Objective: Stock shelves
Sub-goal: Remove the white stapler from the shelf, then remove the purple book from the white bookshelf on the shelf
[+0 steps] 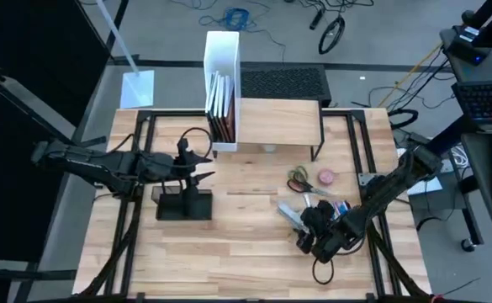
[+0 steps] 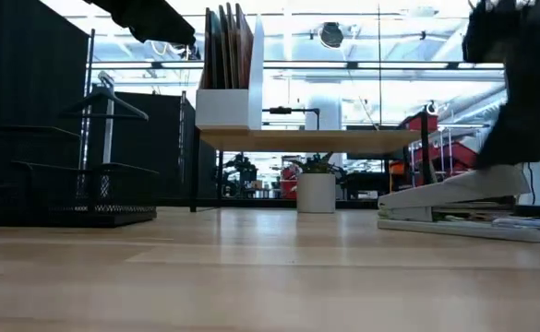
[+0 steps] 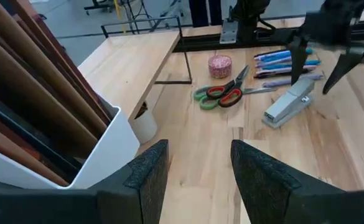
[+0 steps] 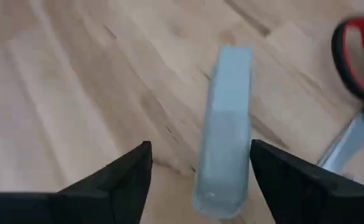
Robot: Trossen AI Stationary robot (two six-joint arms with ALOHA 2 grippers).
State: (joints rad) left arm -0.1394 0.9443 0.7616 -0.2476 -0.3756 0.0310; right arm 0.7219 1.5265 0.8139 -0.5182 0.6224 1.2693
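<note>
The shelves [image 1: 279, 122] are a low light-wood riser at the table's far middle. A white file box [image 1: 223, 93] with folders stands on their left end. A grey stapler [image 1: 289, 215] lies flat on the table at the near right. My right gripper [image 1: 304, 229] hovers over the stapler [image 4: 225, 137], open, with a finger on either side of it and not touching. My left gripper [image 1: 203, 167] is open in the air above the black organizer tray [image 1: 182, 202], pointing toward the table's right; nothing is between its fingers [image 3: 147, 180].
Red-and-green scissors [image 1: 300, 179], a pink roll [image 1: 325, 177] and several pens [image 1: 334, 206] lie near the stapler. A small white pot [image 2: 316, 192] stands under the shelves. Bare wood lies between the tray and the stapler.
</note>
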